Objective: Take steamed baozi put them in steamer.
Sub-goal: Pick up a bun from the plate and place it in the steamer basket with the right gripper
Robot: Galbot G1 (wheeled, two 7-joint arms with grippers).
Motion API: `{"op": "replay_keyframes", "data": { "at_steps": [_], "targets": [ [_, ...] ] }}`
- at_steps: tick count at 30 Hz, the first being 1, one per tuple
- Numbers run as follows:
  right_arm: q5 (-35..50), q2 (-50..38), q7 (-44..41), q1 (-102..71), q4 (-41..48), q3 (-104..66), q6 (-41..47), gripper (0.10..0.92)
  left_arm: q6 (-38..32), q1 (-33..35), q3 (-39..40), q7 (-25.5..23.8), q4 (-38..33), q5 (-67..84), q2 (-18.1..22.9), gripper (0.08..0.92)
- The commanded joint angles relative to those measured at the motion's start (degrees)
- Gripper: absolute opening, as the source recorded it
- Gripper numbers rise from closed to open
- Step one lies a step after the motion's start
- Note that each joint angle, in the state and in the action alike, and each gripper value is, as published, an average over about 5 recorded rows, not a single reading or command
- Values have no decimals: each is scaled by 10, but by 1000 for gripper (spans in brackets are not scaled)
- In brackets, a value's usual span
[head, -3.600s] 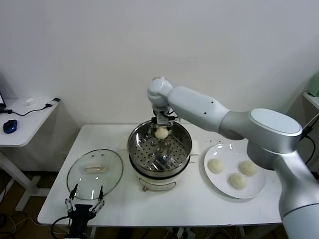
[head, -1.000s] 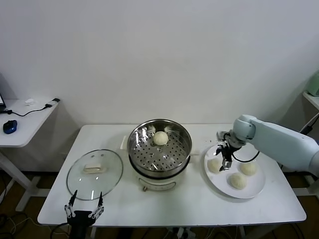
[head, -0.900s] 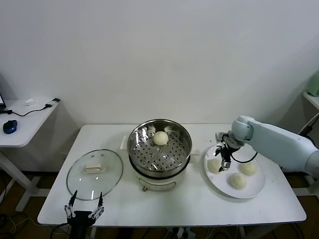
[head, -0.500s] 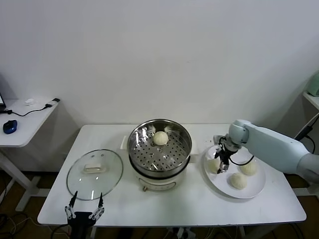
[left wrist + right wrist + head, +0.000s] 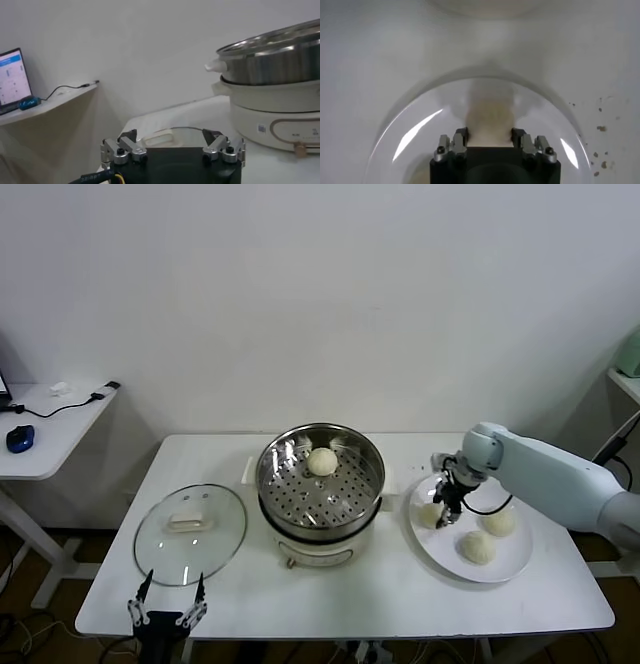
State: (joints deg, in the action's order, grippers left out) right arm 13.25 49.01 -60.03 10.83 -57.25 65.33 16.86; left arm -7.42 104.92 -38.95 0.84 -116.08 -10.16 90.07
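Note:
The steamer [image 5: 320, 484] stands mid-table with one baozi [image 5: 322, 461] on its perforated tray at the back. The white plate [image 5: 512, 559] to its right carries three baozi: a left one [image 5: 428, 518], a right one [image 5: 499, 521] and a front one [image 5: 476, 547]. My right gripper [image 5: 442, 512] is down on the left baozi. In the right wrist view its fingers [image 5: 460, 136] press both sides of that baozi [image 5: 489, 115] just above the plate [image 5: 410, 145]. My left gripper [image 5: 165, 609] is parked open and empty at the table's front left edge.
The round glass lid [image 5: 190, 532] lies flat left of the steamer, just beyond the left gripper [image 5: 169, 135]. The steamer's side [image 5: 280, 55] shows in the left wrist view. A side desk [image 5: 45, 424] with a mouse stands far left.
The right arm left a baozi in the steamer and swung to the plate. Over the last second its gripper settled onto the left baozi and narrowed on it. The left arm stayed still.

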Motion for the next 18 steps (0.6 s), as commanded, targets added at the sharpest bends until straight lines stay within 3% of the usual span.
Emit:
{"op": "replay_keyframes", "data": {
  "at_steps": [1,12,18],
  "targets": [
    [83,-27,-5,117,-26,67,-2,577,-1,5,1,0,-3,0,-4,823],
    [348,69,-17,436,-37,295,4,577,-2,9,13,-2,-22,2,-8,823],
    [404,175,5,449,-44,279,31,577,-6,13,22,1,-22,1,-16,823]
  ]
}}
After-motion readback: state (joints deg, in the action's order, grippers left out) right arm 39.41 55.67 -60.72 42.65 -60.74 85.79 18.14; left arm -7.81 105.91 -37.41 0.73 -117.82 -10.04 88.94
